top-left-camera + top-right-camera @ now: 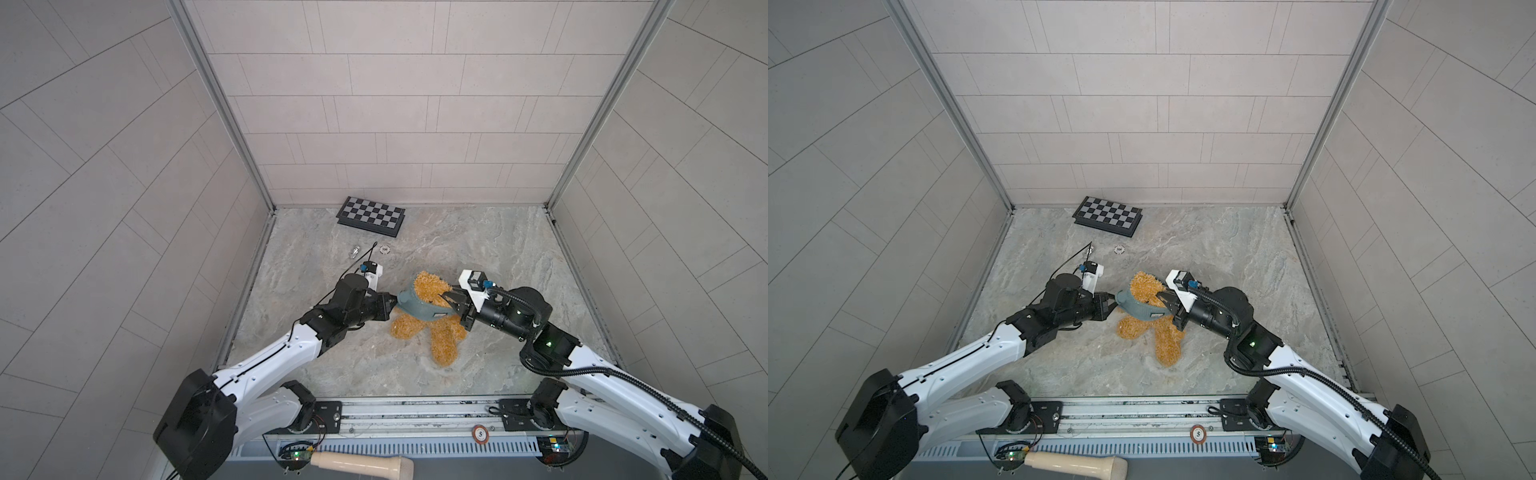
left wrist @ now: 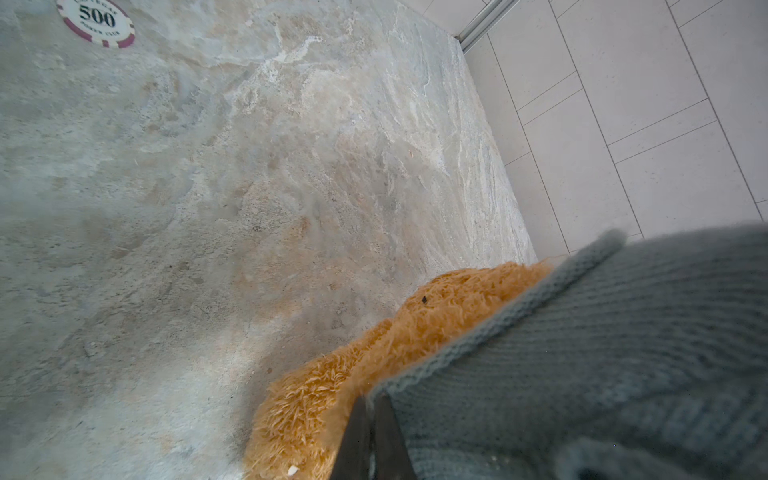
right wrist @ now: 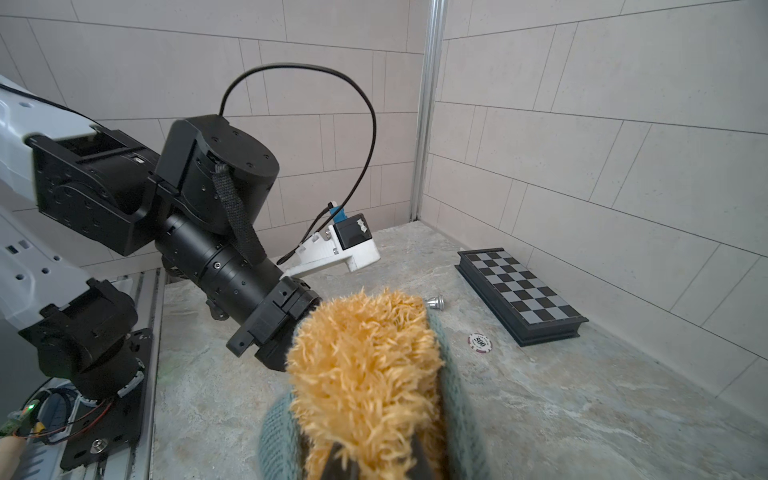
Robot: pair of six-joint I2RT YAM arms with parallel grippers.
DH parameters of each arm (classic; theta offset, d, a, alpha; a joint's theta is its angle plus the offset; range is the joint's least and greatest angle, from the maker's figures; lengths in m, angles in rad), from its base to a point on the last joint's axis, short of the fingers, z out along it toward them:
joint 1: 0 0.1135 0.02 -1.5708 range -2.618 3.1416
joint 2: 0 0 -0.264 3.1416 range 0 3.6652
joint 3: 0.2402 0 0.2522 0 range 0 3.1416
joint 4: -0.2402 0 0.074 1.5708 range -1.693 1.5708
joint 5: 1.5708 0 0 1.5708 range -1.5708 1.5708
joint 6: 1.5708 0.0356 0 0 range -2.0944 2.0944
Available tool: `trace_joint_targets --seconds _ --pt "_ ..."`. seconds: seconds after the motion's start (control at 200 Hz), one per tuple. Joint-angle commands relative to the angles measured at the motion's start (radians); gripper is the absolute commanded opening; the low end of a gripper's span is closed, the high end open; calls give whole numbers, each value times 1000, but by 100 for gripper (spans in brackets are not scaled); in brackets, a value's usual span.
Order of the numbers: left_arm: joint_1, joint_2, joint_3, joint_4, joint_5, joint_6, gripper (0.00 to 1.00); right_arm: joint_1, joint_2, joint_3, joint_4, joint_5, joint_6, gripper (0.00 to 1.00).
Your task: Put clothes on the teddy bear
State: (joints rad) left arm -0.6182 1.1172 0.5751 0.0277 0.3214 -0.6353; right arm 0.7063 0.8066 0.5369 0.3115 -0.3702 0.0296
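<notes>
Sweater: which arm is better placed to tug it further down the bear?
Left, I'd say. The left pincer is shut on the sweater hem; the right pincer grips fur of the bear, so it suits anchoring instead.

Robot lab booth: tiled walls [image 1: 395, 104], aluminium mounting rail [image 1: 415, 411].

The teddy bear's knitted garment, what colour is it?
The knitted garment on the teddy bear is muted blue-grey; the left wrist view shows it best.
</notes>
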Motion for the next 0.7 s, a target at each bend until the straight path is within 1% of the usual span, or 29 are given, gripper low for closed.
trace_joint_targets --seconds 0.0,0.08,0.11,0.165,0.235,0.3,0.33,0.476,0.536,0.591,0.621,0.671,0.696 --pt "25 58 -94 -198 -104 23 0 -1 -82 75 263 81 -28 0" --pt "22 47 -100 -198 -93 27 0 -1 -77 77 218 92 -46 0" --pt "20 32 -104 -185 -79 28 0 -1 -71 106 201 87 -58 0" --pt "16 14 -96 -180 -54 32 0 -1 -64 94 217 84 -57 0" --pt "5 10 -81 -218 -74 47 0 -1 -65 88 243 78 -41 0" --pt "6 17 -99 -221 -95 45 0 -1 -74 87 264 66 -26 0" --pt "14 26 -111 -218 -102 45 0 -1 -82 57 281 62 -17 0" --pt "23 62 -123 -166 -73 22 0 -2 -110 71 260 43 -23 0" --pt "20 7 -114 -132 -52 14 0 -2 -98 76 227 18 -32 0" --pt "16 -90 -106 -80 -21 -2 0 -2 -78 77 191 -20 -43 0" --pt "15 -146 -97 -58 0 -8 0 -1 -64 108 171 -47 -49 0" --pt "15 -222 -68 -64 22 -9 0 2 -44 118 139 -87 -58 0" --pt "16 -255 -49 -88 25 -2 6 1 -37 120 125 -100 -64 0"
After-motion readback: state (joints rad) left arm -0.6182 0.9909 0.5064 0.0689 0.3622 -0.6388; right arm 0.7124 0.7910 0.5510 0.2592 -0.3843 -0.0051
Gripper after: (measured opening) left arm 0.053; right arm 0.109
